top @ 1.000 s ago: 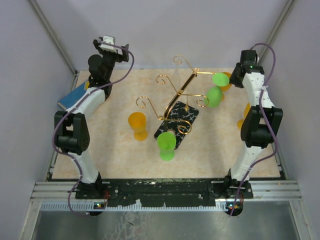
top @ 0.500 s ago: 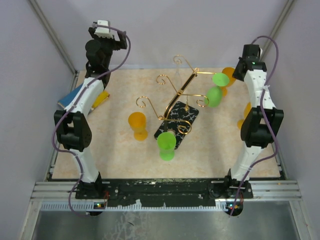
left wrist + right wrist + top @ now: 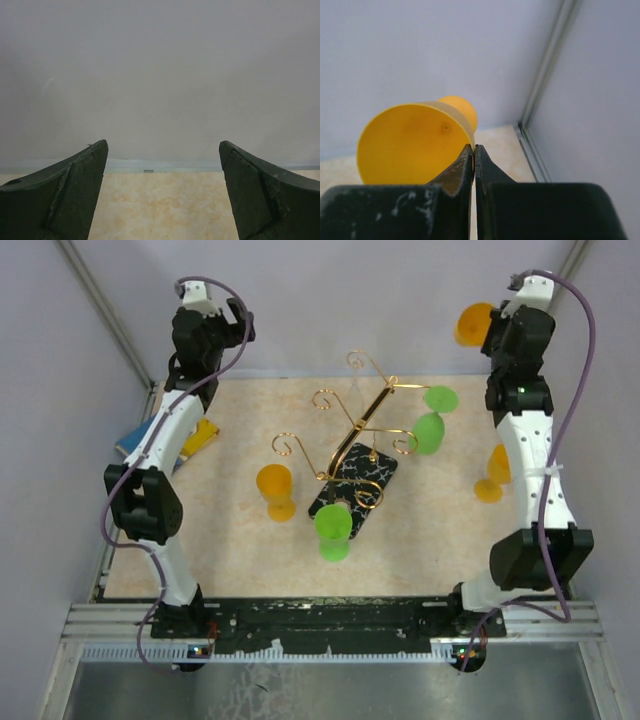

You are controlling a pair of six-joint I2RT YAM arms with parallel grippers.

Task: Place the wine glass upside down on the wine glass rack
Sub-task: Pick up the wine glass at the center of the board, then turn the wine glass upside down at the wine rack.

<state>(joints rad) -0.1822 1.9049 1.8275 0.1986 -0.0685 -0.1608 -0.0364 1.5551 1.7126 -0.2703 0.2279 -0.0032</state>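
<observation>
High in the back right corner, my right gripper [image 3: 494, 328] [image 3: 474, 146] is shut on the rim of an orange wine glass [image 3: 473, 324] [image 3: 415, 145]. The glass is off the table, its open mouth facing the wrist camera and its stem pointing away. The wine glass rack [image 3: 355, 430], gold wire on a black marbled base [image 3: 362, 472], stands mid-table. A green glass hangs at its right arm and another green glass [image 3: 333, 528] is at its near end. My left gripper [image 3: 208, 332] [image 3: 162, 145] is open and empty, raised at the back left and facing the wall.
An orange glass [image 3: 275, 490] stands left of the rack. Another orange glass [image 3: 492, 476] sits by the right arm's forearm. A blue and yellow object [image 3: 160, 432] lies at the table's left edge. Grey walls and a corner rail [image 3: 547, 65] close in behind.
My right gripper closed on the orange glass and lifted it from beside the rack's right end up into the back right corner. The left arm rose slightly toward the back wall.
</observation>
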